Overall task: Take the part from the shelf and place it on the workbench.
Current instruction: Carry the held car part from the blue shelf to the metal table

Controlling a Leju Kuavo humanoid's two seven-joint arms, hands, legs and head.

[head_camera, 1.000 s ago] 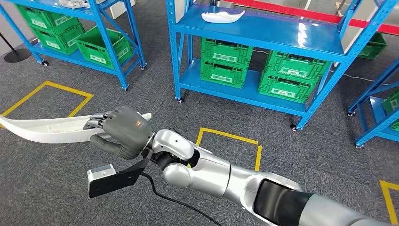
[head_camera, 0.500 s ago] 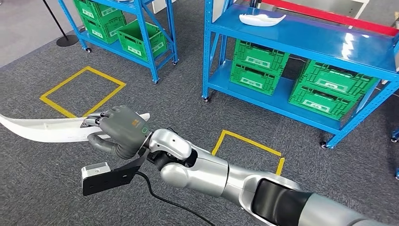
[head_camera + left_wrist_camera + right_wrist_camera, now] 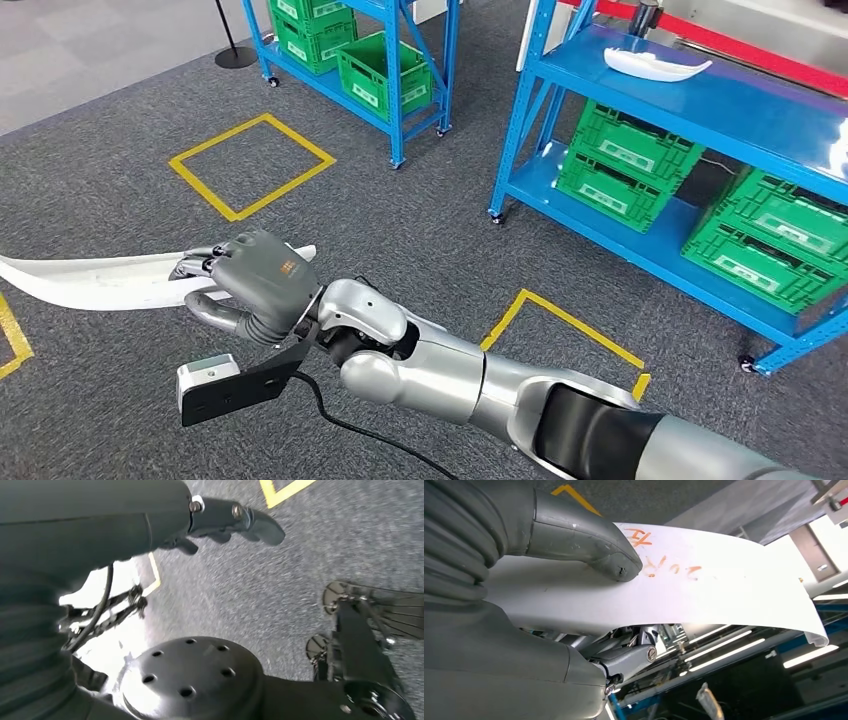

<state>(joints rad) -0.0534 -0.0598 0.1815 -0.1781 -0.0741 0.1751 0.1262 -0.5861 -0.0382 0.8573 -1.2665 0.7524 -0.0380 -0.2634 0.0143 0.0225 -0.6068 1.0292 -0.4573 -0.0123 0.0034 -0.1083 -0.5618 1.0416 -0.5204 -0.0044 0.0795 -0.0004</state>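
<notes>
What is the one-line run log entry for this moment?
phase: carry | right hand: holds white part | left hand: holds nothing | another part: on blue shelf | workbench: unseen

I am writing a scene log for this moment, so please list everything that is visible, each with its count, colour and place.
long curved part: one, white, held over the floor, orange writing on it in the right wrist view
second part: one, white, on the right shelf's top level
shelves: two, blue, on the far side of the floor
crates: several, green, on the shelves' lower levels
floor squares: several outlines, yellow, taped on grey carpet
stand base: one, black, far left of the shelves
right robot hand: one, dark grey, grips the long curved part
left robot hand: one, dark, hangs above the carpet, fingers extended, nothing in it
</notes>
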